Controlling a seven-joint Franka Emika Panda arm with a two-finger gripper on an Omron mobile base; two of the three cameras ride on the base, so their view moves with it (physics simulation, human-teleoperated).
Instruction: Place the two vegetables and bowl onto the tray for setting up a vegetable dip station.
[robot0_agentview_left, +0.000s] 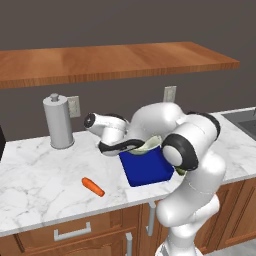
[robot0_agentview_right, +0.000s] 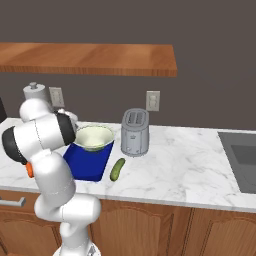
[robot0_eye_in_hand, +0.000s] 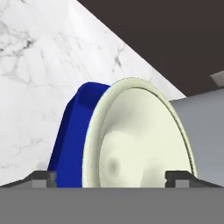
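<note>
From your left base view, the carrot lies on the marble counter, well apart from the blue tray, where the bowl peeks past the arm.

From your right base view, the bowl sits on the tray's far end; the cucumber lies just beside the tray, near the toaster.

In your hand view, the gripper stands wide open, fingertips either side of the bowl, not clamping it.
</note>
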